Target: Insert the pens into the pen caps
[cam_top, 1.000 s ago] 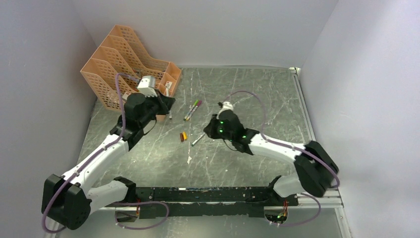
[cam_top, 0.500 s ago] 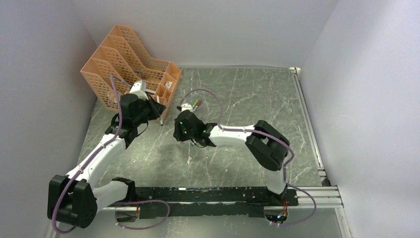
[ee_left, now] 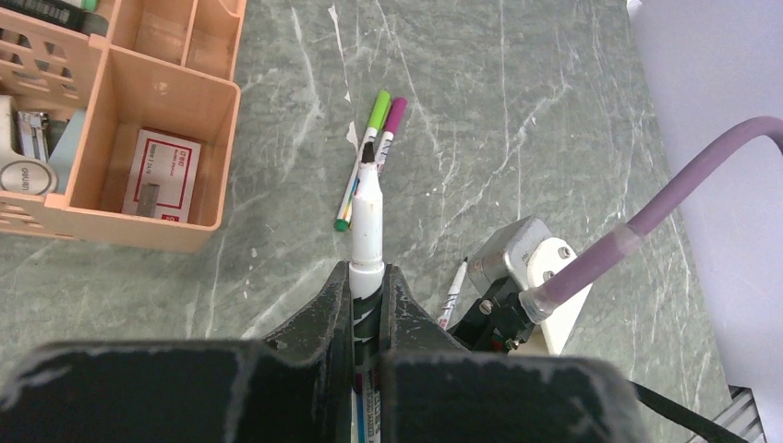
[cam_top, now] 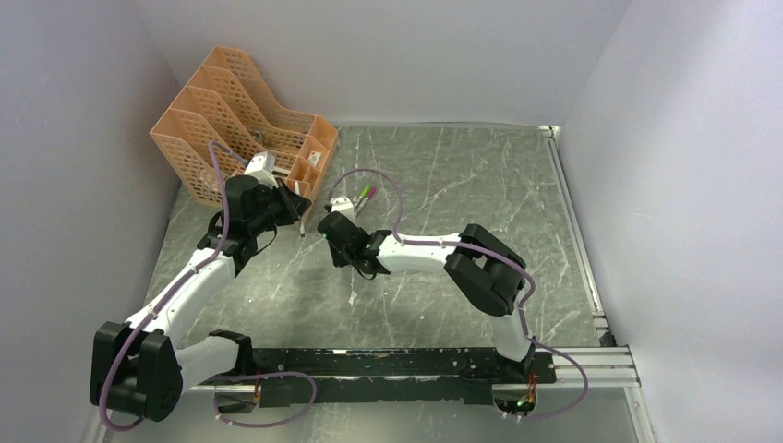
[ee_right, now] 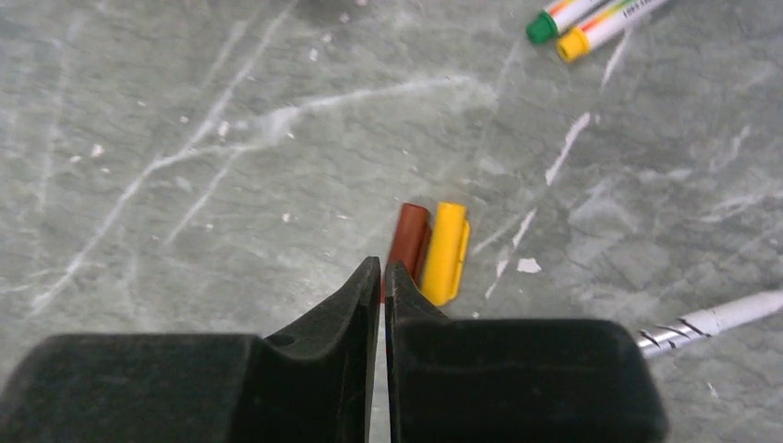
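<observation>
Brown cap (ee_right: 407,242) and yellow cap (ee_right: 446,252) lie side by side on the desk (ee_right: 185,138), lengthwise just ahead of our right pincer (ee_right: 382,269), its tips pressed together. Our left pincer (ee_left: 367,286) is clamped on a pen (ee_left: 367,217).

the black two-finger left end effector (ee_left: 367,277) is clamped on a white marker barrel (ee_left: 367,217) that juts forward past its tips, the white-and-black left arm (cam_top: 185,291) stretched forward. the right end effector (ee_right: 382,269) has its fingers pressed together, empty, the right arm (cam_top: 420,251) bent at the elbow, reaching leftward.
</observation>
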`<control>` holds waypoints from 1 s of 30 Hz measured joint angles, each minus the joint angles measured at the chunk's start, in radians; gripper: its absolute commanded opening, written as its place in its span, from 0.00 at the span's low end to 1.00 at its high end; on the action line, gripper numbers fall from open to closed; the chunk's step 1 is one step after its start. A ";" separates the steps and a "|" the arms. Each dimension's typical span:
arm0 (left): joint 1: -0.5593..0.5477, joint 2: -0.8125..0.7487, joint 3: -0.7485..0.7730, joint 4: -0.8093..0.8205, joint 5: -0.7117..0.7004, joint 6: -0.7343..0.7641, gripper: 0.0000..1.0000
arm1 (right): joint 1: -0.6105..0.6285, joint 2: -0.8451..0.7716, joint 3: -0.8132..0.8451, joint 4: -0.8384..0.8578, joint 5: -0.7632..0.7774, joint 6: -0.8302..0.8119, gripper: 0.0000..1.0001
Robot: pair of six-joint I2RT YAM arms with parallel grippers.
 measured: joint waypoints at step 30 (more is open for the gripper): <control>0.001 0.032 -0.006 0.001 0.038 0.000 0.07 | -0.029 -0.038 -0.093 -0.036 0.067 0.052 0.02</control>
